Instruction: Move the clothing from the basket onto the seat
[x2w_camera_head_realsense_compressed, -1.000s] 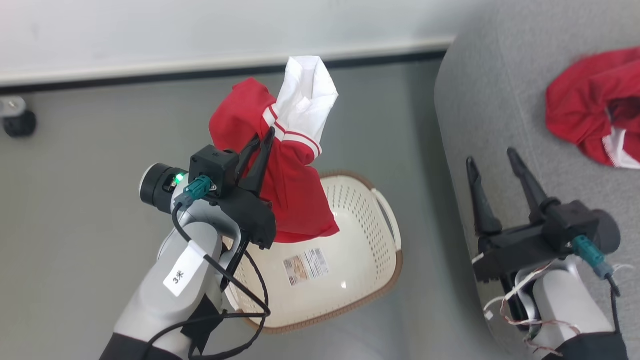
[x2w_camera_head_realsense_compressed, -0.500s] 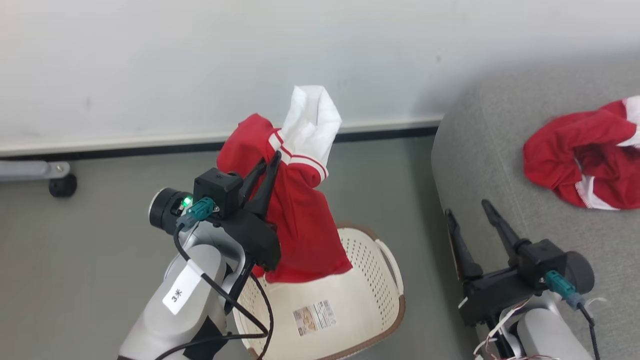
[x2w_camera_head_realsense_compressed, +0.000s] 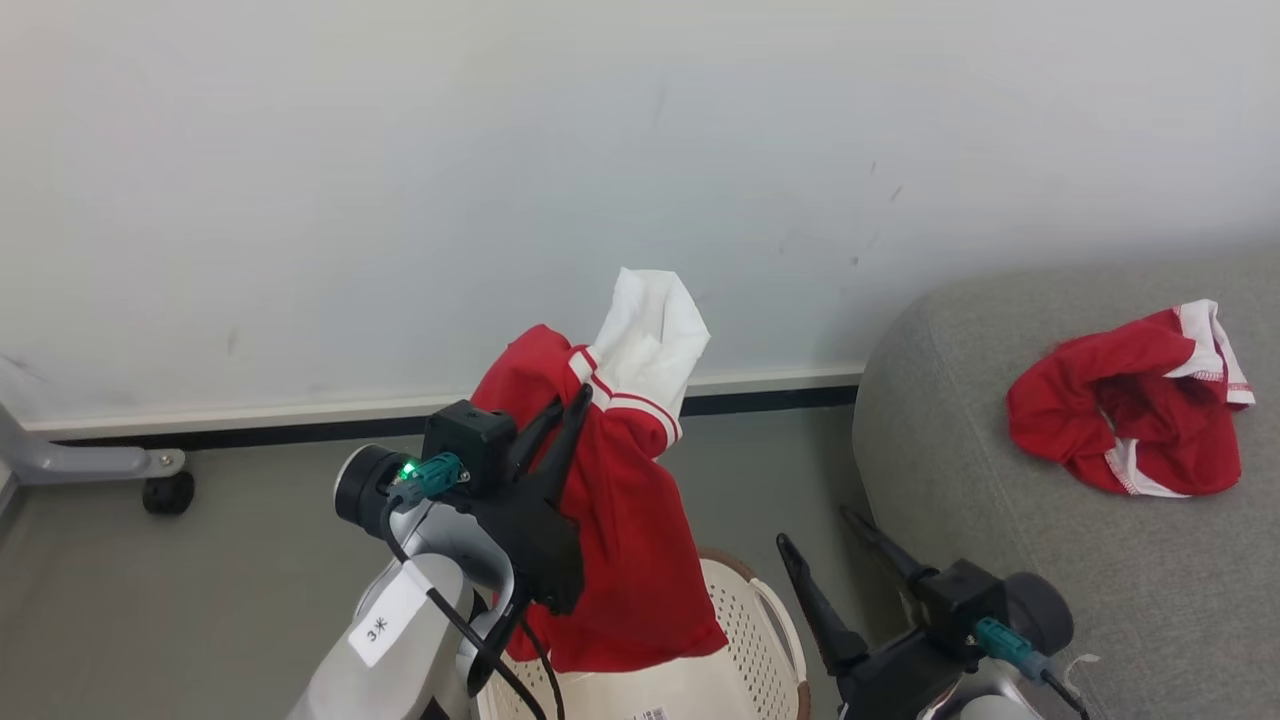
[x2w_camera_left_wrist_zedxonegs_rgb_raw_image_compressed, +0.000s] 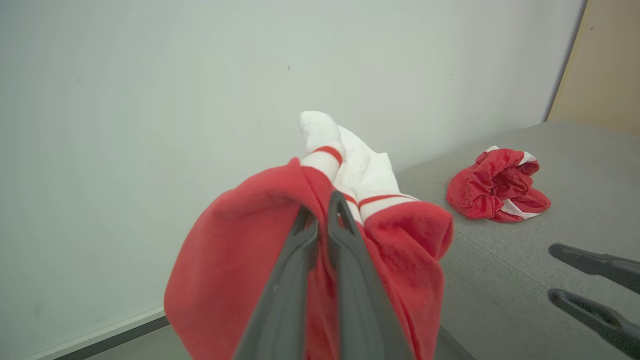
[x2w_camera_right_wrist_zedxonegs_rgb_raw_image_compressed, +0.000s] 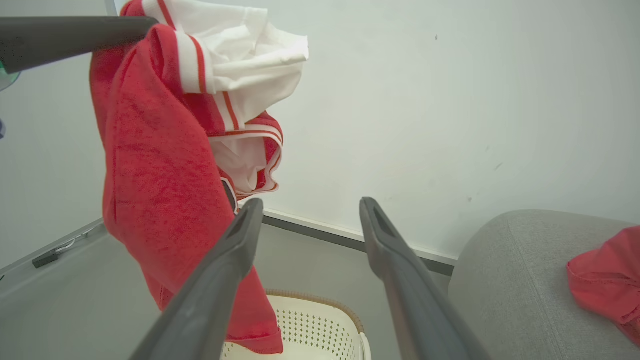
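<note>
My left gripper (x2w_camera_head_realsense_compressed: 568, 400) is shut on a red garment with white trim (x2w_camera_head_realsense_compressed: 630, 540). It holds this clothing up above the cream basket (x2w_camera_head_realsense_compressed: 750, 620), and the cloth drapes down toward the rim. In the left wrist view the fingers (x2w_camera_left_wrist_zedxonegs_rgb_raw_image_compressed: 320, 205) pinch the red fabric (x2w_camera_left_wrist_zedxonegs_rgb_raw_image_compressed: 235, 250). A second red garment (x2w_camera_head_realsense_compressed: 1110, 400) lies crumpled on the grey seat (x2w_camera_head_realsense_compressed: 1150, 600). My right gripper (x2w_camera_head_realsense_compressed: 815, 527) is open and empty, between basket and seat. In its own view, the garment hangs at the left and its fingers (x2w_camera_right_wrist_zedxonegs_rgb_raw_image_compressed: 311, 202) frame the floor and part of the basket (x2w_camera_right_wrist_zedxonegs_rgb_raw_image_compressed: 310, 325).
A white wall with a dark baseboard (x2w_camera_head_realsense_compressed: 770, 402) runs behind everything. A grey wheeled leg (x2w_camera_head_realsense_compressed: 150, 475) stands on the grey floor at the far left. The seat's rounded edge (x2w_camera_right_wrist_zedxonegs_rgb_raw_image_compressed: 510, 285) lies right of the basket.
The head view has tilted upward, showing more wall and less basket. My left gripper keeps its hold on the garment, and the right gripper stays open.
</note>
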